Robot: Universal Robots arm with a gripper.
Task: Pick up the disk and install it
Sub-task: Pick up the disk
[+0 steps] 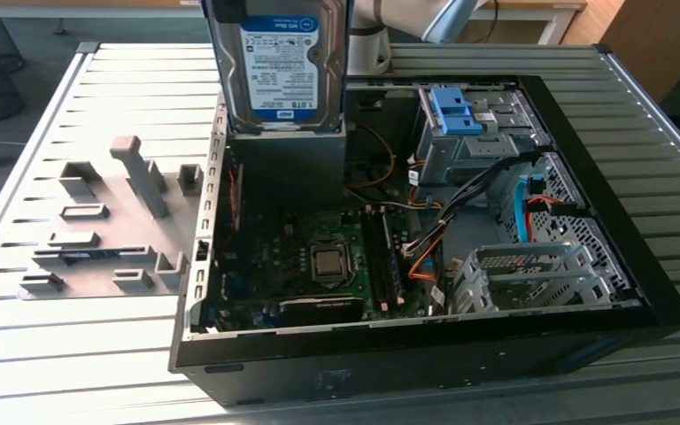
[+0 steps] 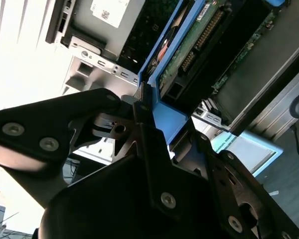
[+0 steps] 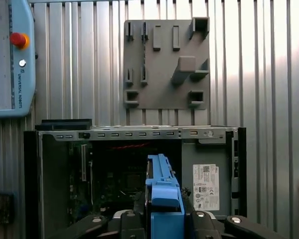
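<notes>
Exterior view: disk [image 1: 279, 66] upright, label outward, raised over the open computer case [image 1: 435, 354] on the slatted tabletop [image 1: 33, 354]; second wrist view: gripper [image 2: 147, 105] clamped on the disk's blue frame, circuit side showing; first wrist view: disk edge-on between the gripper's fingers [image 3: 132, 222], grey fixture plate [image 3: 164, 64] beyond the case.

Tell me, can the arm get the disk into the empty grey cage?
Likely yes: the computer case lies open, the tool holds the disk above it, and nothing covers the empty grey cage. The cable bundle beside it could snag.
</notes>
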